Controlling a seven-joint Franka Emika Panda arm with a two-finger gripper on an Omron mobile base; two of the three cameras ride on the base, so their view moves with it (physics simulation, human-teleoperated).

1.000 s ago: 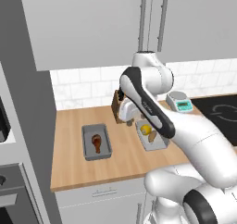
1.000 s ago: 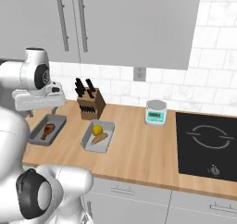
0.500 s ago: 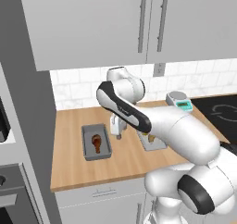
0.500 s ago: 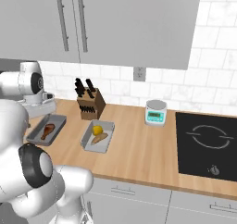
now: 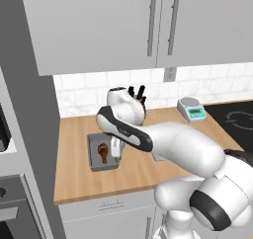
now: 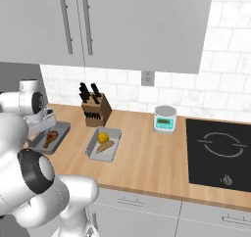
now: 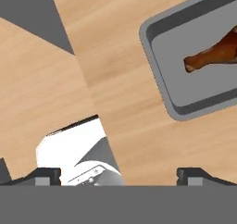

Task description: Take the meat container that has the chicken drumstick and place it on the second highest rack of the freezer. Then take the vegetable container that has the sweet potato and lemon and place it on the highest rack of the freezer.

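Freezer: we take the tall grey panel (image 5: pixel 22 134) down the left edge of the left base view to be its side; its door and racks are not visible to us, so we cannot say whether it stands open.

Meat container: the grey tray (image 5: pixel 97 156) lies flat on the wooden counter (image 5: pixel 74 179) at its left end, nearest that panel, with the chicken drumstick (image 5: pixel 104 151) lying in it. In the hand view the same tray sits off to the upper right, its rim unobstructed.

Gripper: we see it (image 5: pixel 117 151) hanging just above the right-hand edge of the meat container, pointing down. Its two dark tips stand far apart at the bottom of the hand view, spread wide with neither tray between them, so it grasps nothing.

Vegetable container: the second grey tray (image 6: pixel 104 144) sits further right on the counter, apart from the first, holding the lemon (image 6: pixel 102 137) and the sweet potato (image 6: pixel 105 146) side by side. The knife block (image 6: pixel 96 112) stands just behind it.

Step in hand: we judge this to be the approach to the first pick, with neither tray lifted yet.

Next move: we would shift the hand so one tray wall falls between the tips, lower, then close; the rim is thin, so alignment matters before carrying the tray level toward the freezer.
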